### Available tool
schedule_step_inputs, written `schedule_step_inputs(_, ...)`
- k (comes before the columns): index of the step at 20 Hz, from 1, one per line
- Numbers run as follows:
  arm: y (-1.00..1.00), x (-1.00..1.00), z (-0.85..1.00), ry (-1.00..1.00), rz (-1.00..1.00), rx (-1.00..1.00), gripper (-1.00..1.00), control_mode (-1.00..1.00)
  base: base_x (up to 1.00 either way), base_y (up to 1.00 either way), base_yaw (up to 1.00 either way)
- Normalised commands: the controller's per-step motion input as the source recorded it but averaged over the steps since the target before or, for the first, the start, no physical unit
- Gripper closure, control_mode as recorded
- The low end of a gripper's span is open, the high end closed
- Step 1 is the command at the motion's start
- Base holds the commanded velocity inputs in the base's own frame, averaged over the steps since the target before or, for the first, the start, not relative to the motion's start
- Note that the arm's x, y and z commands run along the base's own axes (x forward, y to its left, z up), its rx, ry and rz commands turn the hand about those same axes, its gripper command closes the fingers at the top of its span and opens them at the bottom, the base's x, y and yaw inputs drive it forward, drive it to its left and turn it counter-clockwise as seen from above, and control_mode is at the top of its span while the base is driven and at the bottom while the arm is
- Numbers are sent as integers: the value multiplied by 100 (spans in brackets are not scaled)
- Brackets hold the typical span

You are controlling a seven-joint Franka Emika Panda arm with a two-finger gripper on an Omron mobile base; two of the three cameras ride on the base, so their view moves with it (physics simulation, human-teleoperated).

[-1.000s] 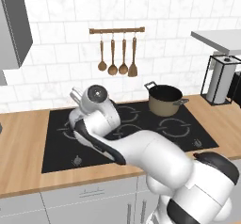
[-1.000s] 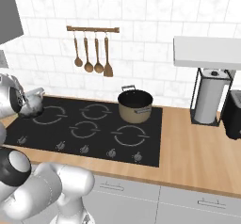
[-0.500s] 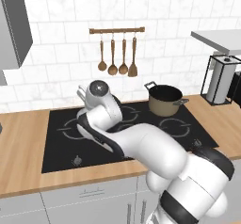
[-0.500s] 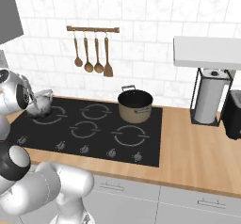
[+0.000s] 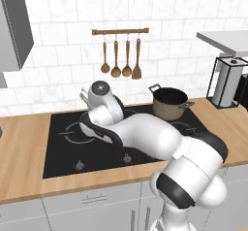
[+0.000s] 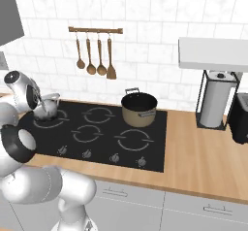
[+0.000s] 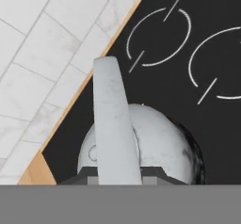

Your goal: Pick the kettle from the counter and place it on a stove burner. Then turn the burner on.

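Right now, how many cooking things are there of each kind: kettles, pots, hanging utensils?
kettle: 1
pot: 1
hanging utensils: 4
Total: 6

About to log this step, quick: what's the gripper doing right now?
Gripper: shut on the kettle, gripping its handle above the cooktop.

The black cooktop (image 6: 155, 142) lies mostly bare across its front and middle rings, giving open passage there, while the tan pot (image 6: 139, 108) blocks its back right corner, the kettle (image 6: 48, 107) seemingly hangs over the back left, and hanging utensils (image 6: 95, 55) crowd the wall above.
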Motion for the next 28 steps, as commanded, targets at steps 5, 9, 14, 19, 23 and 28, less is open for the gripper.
schedule_step_inputs(5,3,25,-20,1,0,-1,100,-100,0,0,0)
schedule_step_inputs(9,25,17,-13,0,-4,-2,100,-100,0,0,0)
schedule_step_inputs(14,33,9,-6,0,-6,-2,100,-100,0,0,0)
schedule_step_inputs(19,28,11,-1,0,-7,-1,100,-100,0,0,0)
schedule_step_inputs(23,19,17,-8,0,-7,-1,100,-100,0,0,0)
schedule_step_inputs(28,13,20,-17,0,-6,-1,100,-100,0,0,0)
